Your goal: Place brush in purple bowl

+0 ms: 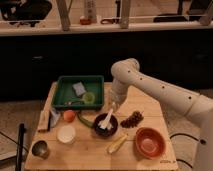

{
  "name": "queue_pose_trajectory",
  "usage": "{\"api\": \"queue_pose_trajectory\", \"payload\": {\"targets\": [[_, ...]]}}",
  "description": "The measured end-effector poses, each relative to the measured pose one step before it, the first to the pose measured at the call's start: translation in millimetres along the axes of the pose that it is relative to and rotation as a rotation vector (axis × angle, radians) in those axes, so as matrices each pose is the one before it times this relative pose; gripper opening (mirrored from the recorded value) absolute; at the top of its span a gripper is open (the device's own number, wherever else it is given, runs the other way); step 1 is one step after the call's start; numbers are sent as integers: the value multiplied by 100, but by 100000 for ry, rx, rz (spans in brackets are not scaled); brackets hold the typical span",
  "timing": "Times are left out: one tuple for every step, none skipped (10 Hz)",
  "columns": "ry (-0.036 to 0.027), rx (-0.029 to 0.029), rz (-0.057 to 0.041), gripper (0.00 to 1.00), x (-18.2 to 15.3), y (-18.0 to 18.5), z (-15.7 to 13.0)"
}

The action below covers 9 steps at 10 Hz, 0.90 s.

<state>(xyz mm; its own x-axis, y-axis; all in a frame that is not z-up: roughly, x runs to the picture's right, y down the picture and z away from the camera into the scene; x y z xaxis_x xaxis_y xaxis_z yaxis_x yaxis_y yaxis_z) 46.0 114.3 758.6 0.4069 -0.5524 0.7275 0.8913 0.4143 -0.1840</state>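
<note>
The purple bowl (105,127) sits in the middle of the wooden table (90,152), small and almost black. The white brush (106,120) stands slanted in it, head down inside the bowl and thin handle rising up and to the right. My gripper (113,107) hangs just above the bowl's far right rim at the end of the white arm (150,87). It is shut on the top of the brush handle.
A green tray (64,95) with a grey-blue sponge and a small green cup stands behind the bowl. An orange bowl (149,142), a pale yellow corn-like item (117,144) and dark grapes (132,119) lie right. Left are a white cup (66,134), an orange fruit (69,115) and a metal cup (40,148).
</note>
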Motion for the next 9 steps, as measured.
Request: {"api": "queue_pose_trajectory", "payload": {"targets": [[-28,-403,-816,0,-289,91,139],[-200,-84,127,0,4,5,188],[-462,-159,-356,0,-223,-254,365],[-423,19,-354,0,-260,-136,304],[-487,-185,-129,0,-179,56,223],[-785,-116,-464,0,-244,-87,482],[-720,-337,-628,0,-231,-164,456],[-507,-85,-437,0,-180,-142,286],[-780,-239,-316,0,-175,4,465]]}}
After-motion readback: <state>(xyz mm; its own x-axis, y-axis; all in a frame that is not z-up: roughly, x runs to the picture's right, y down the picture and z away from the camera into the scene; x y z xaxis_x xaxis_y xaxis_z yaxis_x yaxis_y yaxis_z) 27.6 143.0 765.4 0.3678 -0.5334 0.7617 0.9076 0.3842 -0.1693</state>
